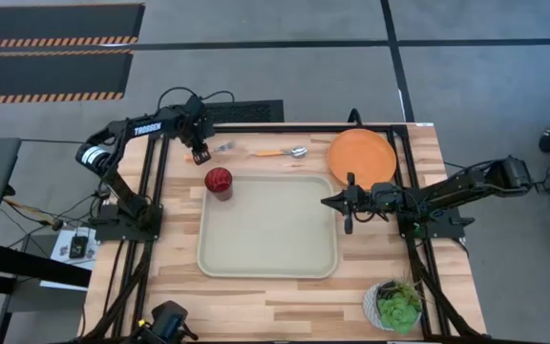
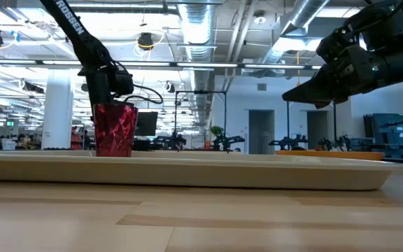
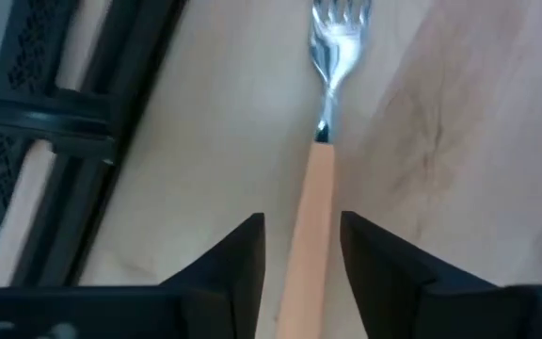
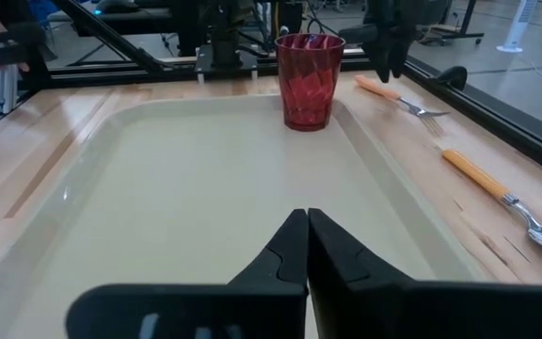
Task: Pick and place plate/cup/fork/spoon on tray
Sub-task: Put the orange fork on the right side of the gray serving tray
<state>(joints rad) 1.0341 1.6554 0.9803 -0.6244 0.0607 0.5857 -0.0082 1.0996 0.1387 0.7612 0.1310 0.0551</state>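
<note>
The fork (image 3: 316, 188) lies flat on the wooden table beyond the tray's far left corner, its orange handle between the fingers of my open left gripper (image 3: 302, 221), which points down at it (image 1: 200, 155). The dark red cup (image 1: 219, 182) stands upright in the far left corner of the beige tray (image 1: 267, 253). The spoon (image 1: 283, 152) lies on the table by the tray's far edge. The orange plate (image 1: 361, 156) rests on the table at the far right. My right gripper (image 1: 327, 202) is shut and hovers over the tray's right edge.
Black frame rails (image 1: 151, 191) run along the table's left and right sides, close to my left gripper. A white pot with a green plant (image 1: 396, 306) stands at the near right corner. Most of the tray floor (image 4: 186, 188) is bare.
</note>
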